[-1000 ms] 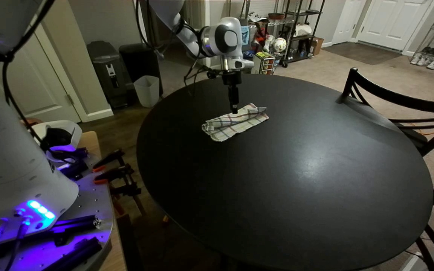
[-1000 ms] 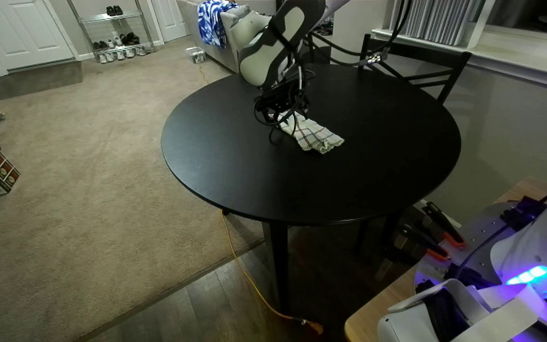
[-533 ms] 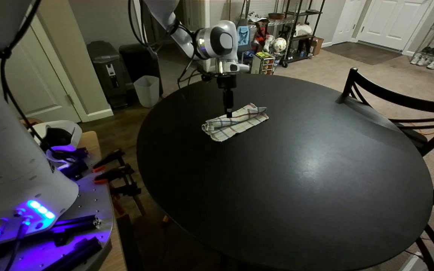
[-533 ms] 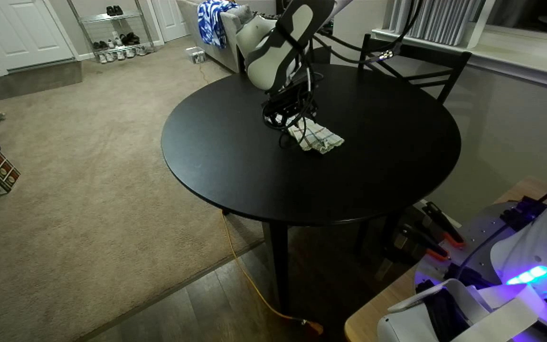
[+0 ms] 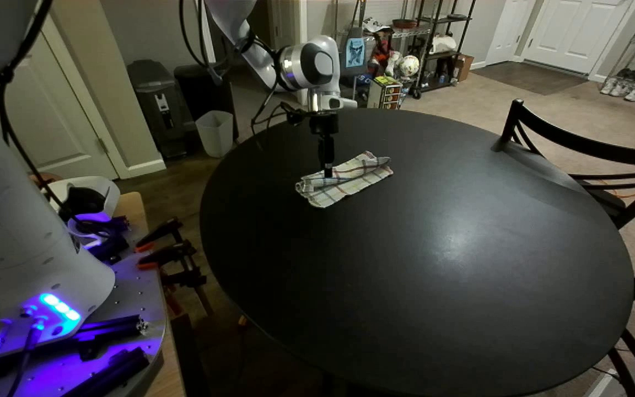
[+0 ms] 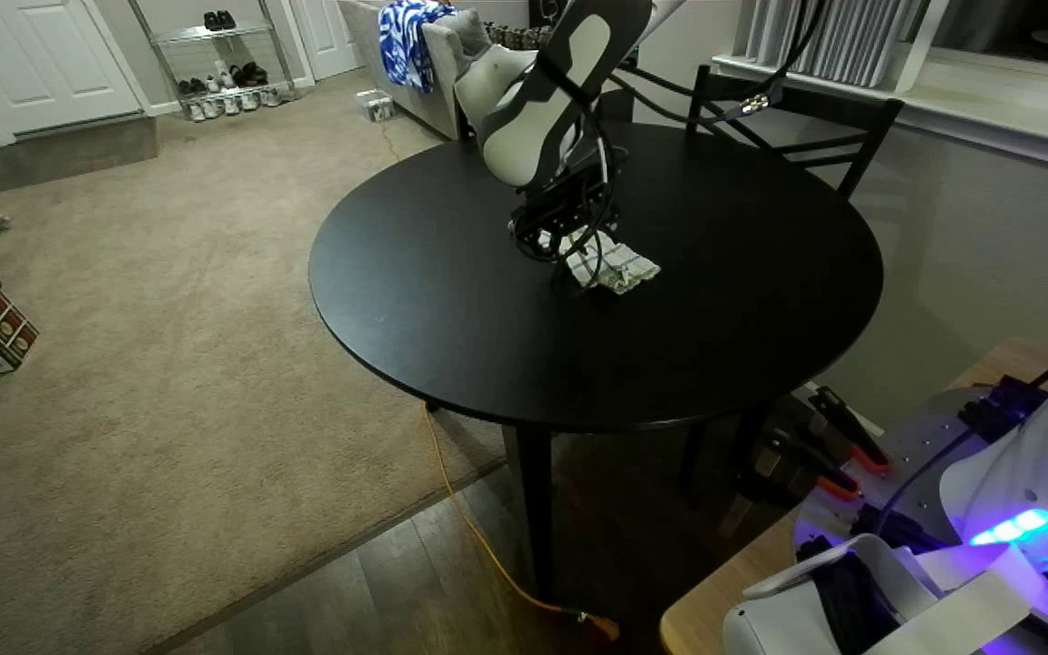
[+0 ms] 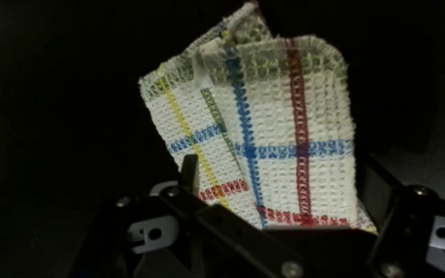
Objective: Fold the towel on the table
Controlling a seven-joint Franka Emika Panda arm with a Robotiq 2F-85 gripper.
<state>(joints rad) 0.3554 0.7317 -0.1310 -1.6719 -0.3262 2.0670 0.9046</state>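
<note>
We find the towel (image 5: 352,177) on the worktop (image 5: 433,264), partly folded, one layer slanting across another so that their corners splay apart. Our hand (image 7: 280,173) is over it, set wide, cloth showing in the gap and nothing gripped; whether it touches the weave we cannot tell. We judge the present step to be lining up a pinch to carry on the fold; next we should lower as needed, close on the upper layer and draw it square.

Towel (image 5: 349,177) on the table (image 5: 433,275), end effector (image 5: 328,172) over it.
</note>
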